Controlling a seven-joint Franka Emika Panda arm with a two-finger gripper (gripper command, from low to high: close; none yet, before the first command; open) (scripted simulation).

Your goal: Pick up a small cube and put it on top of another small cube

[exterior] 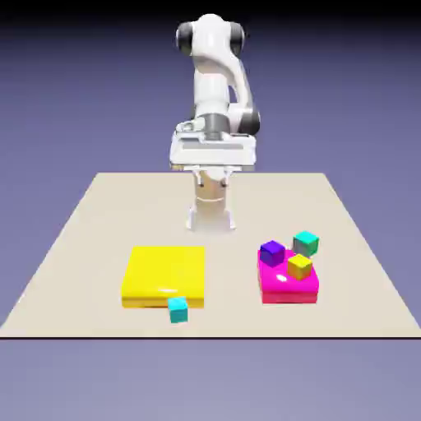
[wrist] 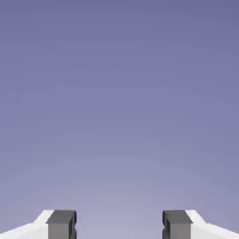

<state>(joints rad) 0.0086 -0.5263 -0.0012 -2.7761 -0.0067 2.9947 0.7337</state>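
Note:
The small cube, bright cyan, sits on the table against the front edge of the flat yellow slab. A purple cube and a yellow-orange cube rest on a magenta block at the exterior view's right. A slightly larger teal-green cube stands just behind that block. My gripper hangs high near the robot's base, far behind all the cubes. In the hand view the gripper is open, its grey fingertips wide apart with nothing between them, and only backdrop shows.
The table is beige, its front edge running just below the cyan cube. The robot's base pedestal stands behind the slab and the block.

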